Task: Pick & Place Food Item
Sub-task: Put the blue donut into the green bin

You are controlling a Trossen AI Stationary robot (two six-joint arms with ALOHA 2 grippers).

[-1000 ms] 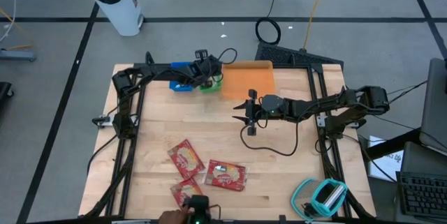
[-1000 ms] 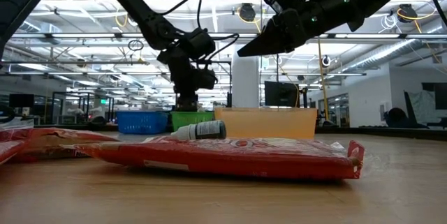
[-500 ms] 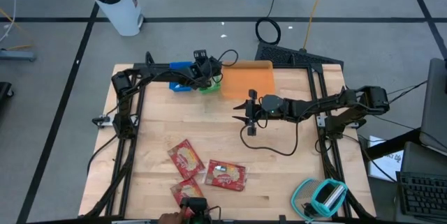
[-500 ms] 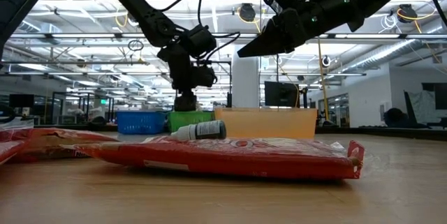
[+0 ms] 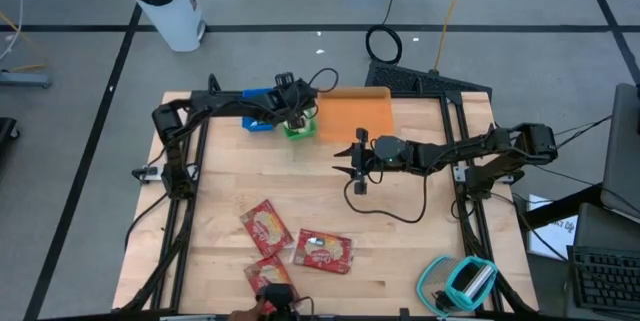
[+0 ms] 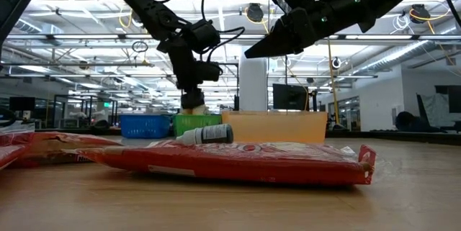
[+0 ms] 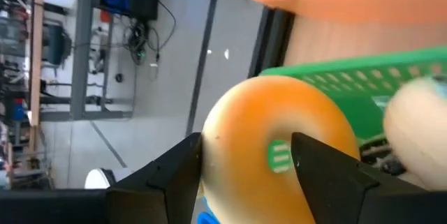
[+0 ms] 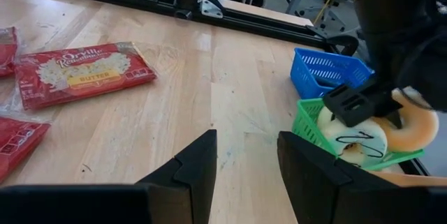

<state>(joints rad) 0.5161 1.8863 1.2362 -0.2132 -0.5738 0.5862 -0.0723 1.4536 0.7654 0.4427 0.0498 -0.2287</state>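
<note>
Your left gripper [image 5: 290, 119] has lifted off the green basket [image 5: 303, 130]. Its fingers now straddle an orange-glazed doughnut [image 7: 237, 147] at the basket's rim, and you cannot tell whether they still pinch it. The drop looks all but done. Your right gripper [image 5: 350, 161] hangs spread and empty mid-table. Counted: two doughnuts, three butter popcorn packets [image 5: 265, 226], one blue basket [image 5: 258, 123], one orange bin [image 5: 358, 116].

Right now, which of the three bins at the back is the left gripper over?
The green bin, in the middle. The left gripper hangs over it with a donut between its fingers; the blue bin and orange bin flank it.
</note>
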